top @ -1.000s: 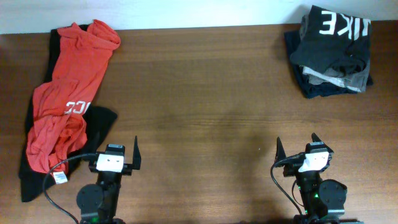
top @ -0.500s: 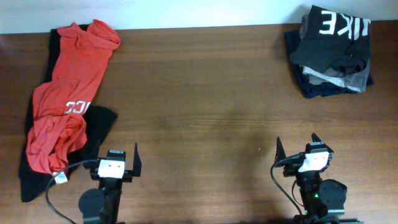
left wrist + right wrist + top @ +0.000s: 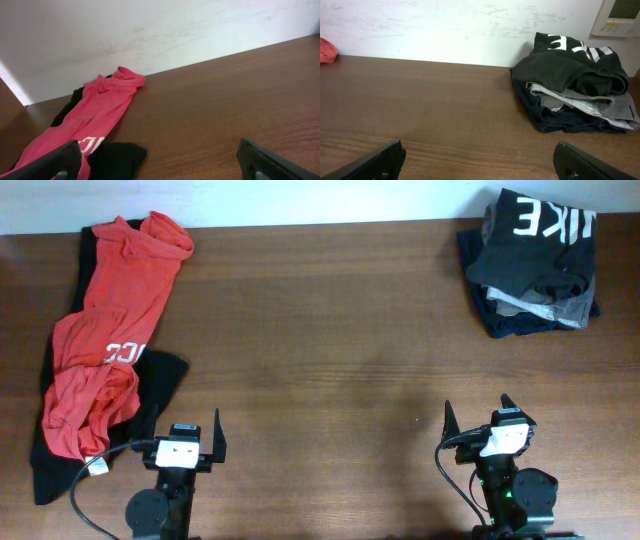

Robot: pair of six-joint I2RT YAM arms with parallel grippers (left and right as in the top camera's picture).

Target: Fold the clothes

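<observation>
Grippers, left gripper [image 3: 188,427] and right gripper [image 3: 478,415], stand spread and empty at the near edge of the brown wooden table [image 3: 330,330]. Crumpled red T-shirt with white letters [image 3: 105,330] lies along its left side; black T-shirt with white block letters [image 3: 535,230] tops a pile at its far-right corner. Limp, light cloth, probably: pinch hem corners.

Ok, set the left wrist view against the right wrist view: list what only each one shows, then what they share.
Left wrist only: the red T-shirt stretched out with white letters, lying over a black garment. Right wrist only: the clothes pile topped by a black T-shirt with white letters, and a wall panel; of the red shirt, just a sliver at the left edge. Shared: the wooden table, the white wall, and open, empty fingers at the bottom corners, the left gripper in one, the right gripper in the other.
</observation>
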